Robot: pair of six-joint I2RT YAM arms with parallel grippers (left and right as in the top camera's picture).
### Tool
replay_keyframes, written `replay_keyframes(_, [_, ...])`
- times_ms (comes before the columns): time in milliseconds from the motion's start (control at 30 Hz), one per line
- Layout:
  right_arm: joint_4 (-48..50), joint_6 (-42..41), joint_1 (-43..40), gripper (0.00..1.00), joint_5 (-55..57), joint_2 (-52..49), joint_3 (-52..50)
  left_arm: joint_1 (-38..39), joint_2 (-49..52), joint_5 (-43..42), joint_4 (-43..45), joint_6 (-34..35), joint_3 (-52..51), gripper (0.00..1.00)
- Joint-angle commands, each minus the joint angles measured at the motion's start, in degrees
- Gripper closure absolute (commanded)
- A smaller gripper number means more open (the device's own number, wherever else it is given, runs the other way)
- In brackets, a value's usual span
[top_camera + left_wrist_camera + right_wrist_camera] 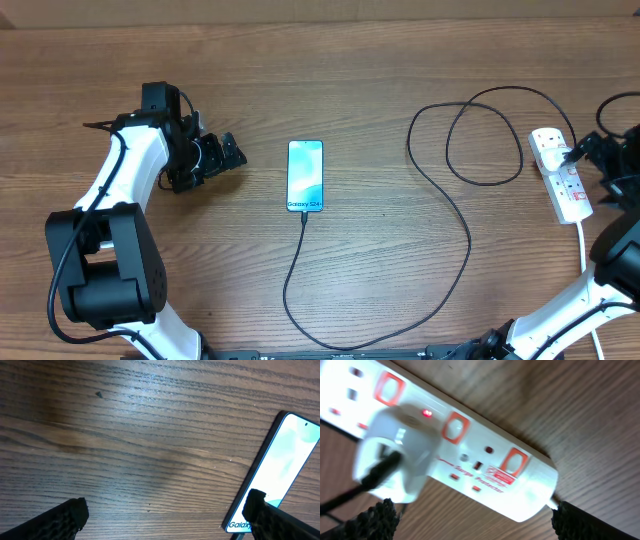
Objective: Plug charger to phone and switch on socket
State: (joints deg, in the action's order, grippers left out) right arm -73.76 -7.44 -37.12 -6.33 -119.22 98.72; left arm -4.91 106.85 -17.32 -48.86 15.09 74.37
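The phone lies flat mid-table with its blue screen lit and the "Galaxy" end toward the front. The black charger cable loops from a white adapter in the socket round to the phone's front end, where its tip meets the phone. My left gripper is open and empty, to the left of the phone. My right gripper is open, just above the socket. A small red light glows beside the adapter.
The socket's thick white cord runs toward the front right edge. The cable's big loops lie between the phone and the socket. Both arm bases stand at the front corners.
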Motion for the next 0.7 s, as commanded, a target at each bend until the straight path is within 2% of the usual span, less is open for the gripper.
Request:
replay_keyframes(0, [-0.11,0.24,-0.07,0.00,-2.34,0.37,0.68,0.04,-1.22,0.37,0.07,0.35,0.02,0.00])
replay_keyframes(667, [15.45,0.24,-0.07,0.00,-2.34,0.37,0.68,0.04,-1.22,0.37,0.07,0.35,0.02,0.01])
